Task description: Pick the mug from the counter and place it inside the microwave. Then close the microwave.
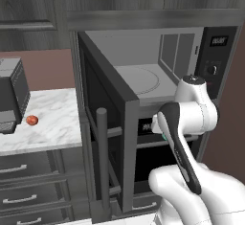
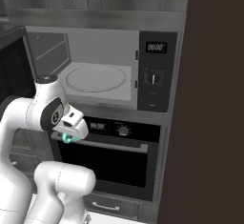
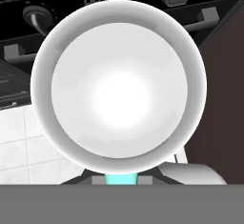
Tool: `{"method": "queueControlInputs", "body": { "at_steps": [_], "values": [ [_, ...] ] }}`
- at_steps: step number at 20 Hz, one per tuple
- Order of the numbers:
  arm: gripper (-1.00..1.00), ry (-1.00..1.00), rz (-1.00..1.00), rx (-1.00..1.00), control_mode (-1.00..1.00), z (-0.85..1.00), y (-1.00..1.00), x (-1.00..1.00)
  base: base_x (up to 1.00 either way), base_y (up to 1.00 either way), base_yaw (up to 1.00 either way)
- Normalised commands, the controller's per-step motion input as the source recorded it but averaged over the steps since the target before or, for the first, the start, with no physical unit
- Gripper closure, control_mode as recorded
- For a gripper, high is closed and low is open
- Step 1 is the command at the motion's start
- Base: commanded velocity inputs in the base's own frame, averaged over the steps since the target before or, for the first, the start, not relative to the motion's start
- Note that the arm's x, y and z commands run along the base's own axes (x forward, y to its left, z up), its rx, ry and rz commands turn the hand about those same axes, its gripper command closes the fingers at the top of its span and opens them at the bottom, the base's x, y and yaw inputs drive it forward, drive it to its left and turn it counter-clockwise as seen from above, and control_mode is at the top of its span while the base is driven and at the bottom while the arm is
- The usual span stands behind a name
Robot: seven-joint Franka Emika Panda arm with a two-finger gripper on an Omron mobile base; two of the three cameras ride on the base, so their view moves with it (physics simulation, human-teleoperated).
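Already clamped on the mug [image 3: 119, 82], the tool [image 2: 70, 137] hangs before the oven [image 2: 114, 158], so the open microwave [image 2: 97, 77] lies above and beyond it.

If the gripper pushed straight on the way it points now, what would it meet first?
The mug it already holds sits right ahead of the gripper. Beyond it, probably the white tiled floor before the oven, though depth is unclear.
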Motion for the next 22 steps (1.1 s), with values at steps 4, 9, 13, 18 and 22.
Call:
{"method": "queueControlInputs", "body": {
  "at_steps": [4,9,13,18,22],
  "values": [
    [1.00,0.00,0.14,0.02,-1.00,0.00,-0.14,0.08,0.00,0.00,0.00],
    [1.00,0.00,0.32,0.02,-1.00,-0.02,-0.08,0.32,0.00,0.00,0.00],
    [1.00,0.00,0.27,0.00,-1.00,0.00,0.01,0.17,0.00,0.00,0.00],
    [1.00,-0.02,0.17,0.00,-1.00,0.05,0.01,0.00,0.00,0.00,0.00],
    [1.00,-0.01,0.04,0.01,-1.00,0.07,0.00,0.24,0.00,0.00,0.00]
  ]
}}
